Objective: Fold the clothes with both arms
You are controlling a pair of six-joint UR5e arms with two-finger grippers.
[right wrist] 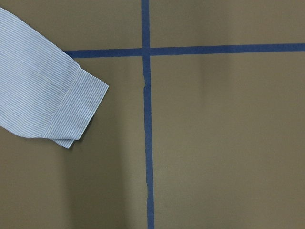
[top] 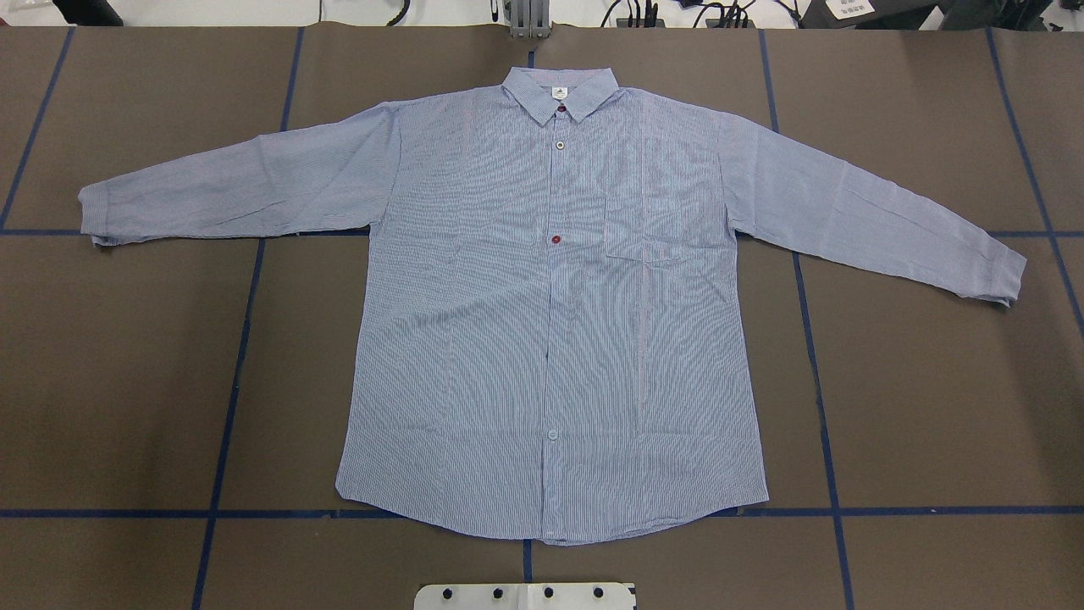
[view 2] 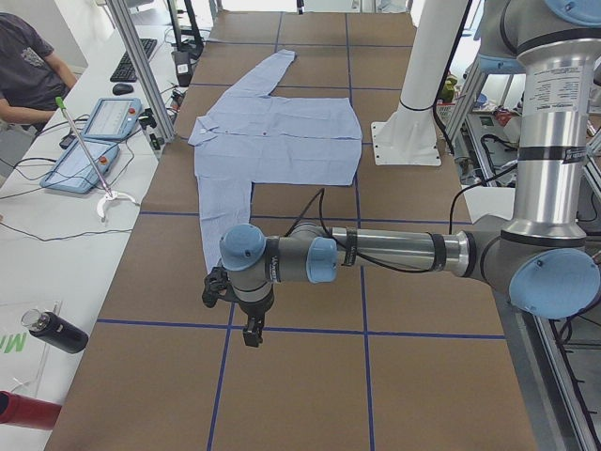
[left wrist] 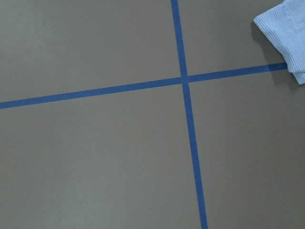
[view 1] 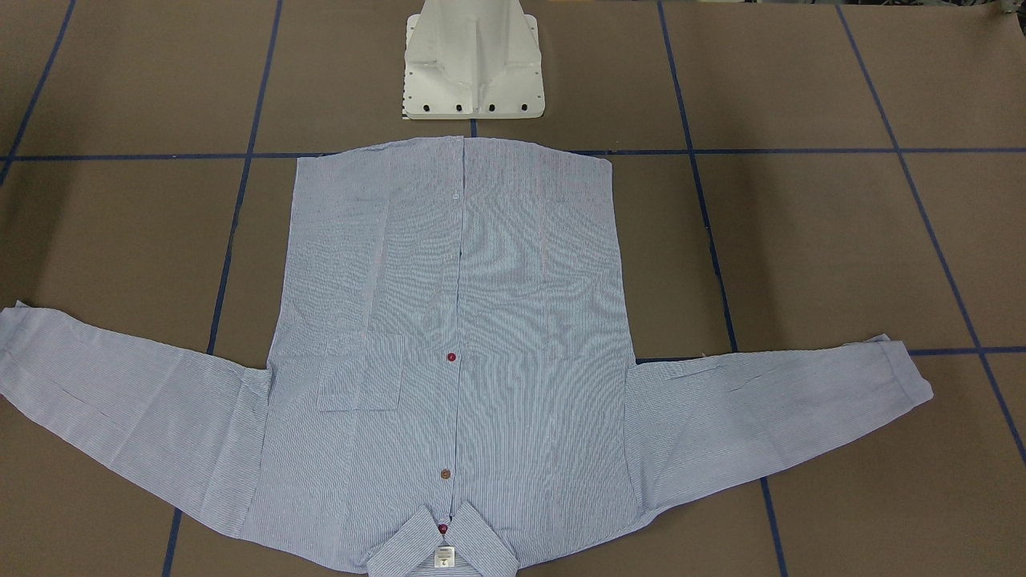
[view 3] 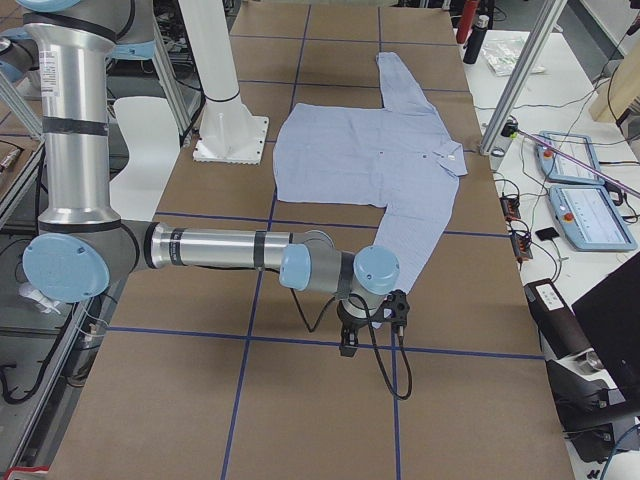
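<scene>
Both my left gripper (view 2: 250,334) and right gripper (view 3: 350,346) hover just beyond the shirt's (top: 550,322) cuffs (right wrist: 81,109). They're well apart; whether they're open, I cannot tell. I'd pinch each cuff squarely and evenly.

Overhead & front cams face each other, both steep on shirt (top: 550,322); side cams along worktop (view 2: 300,385); wrist cams close, downward.

Print on the neck label (view 1: 444,557) seems unreadably small.

Shirt (top: 508,296) light blue, fine white stripes; table (top: 931,407) brown, blue gridlines.
</scene>
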